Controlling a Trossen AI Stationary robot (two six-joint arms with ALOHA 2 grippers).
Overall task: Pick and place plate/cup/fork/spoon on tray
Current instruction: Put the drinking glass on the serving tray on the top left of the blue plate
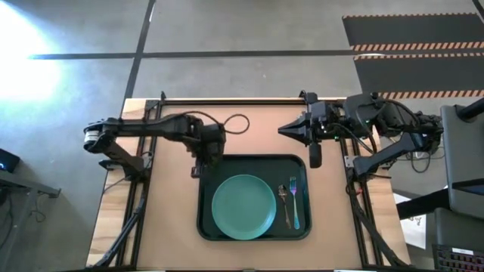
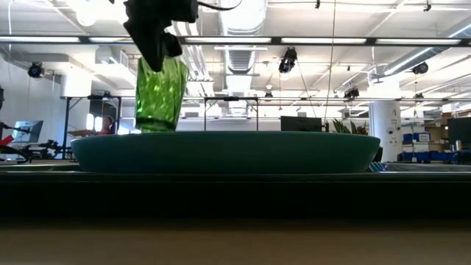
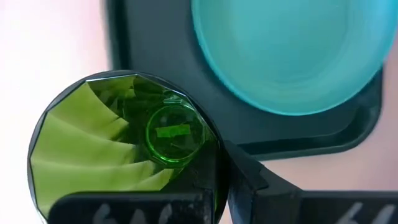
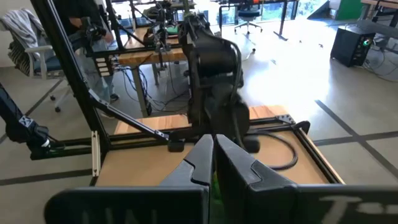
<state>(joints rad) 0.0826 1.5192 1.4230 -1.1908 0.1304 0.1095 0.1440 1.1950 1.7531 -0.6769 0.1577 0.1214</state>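
My left gripper (image 1: 205, 160) has its fingers clamped on the cup (image 2: 160, 94), lifted over the tray's (image 1: 253, 161) far-left corner. On the tray I see the plate (image 1: 243, 207), then spoon (image 1: 284, 199) and fork (image 1: 293, 202). My right gripper (image 1: 286, 131), fingers pressed together, hangs above the surface (image 1: 174, 227) beyond.

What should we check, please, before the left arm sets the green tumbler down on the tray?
1. Grip: the left hand holds the small olive-green translucent tumbler by its rim, clear of the surface. Ok.
2. Position: it hangs at the far-left corner of the large dark green rectangular tray; whether fully inside the rim, cannot tell.
3. Clearance from the round teal-green plate: apart in the left wrist view. Ok.
4. Slim bluish fork and dark spoon: lying on the tray's right side, away from the drop spot. Ok.
5. Right hand: parked beyond the tray, shut, out of the way. Ok.
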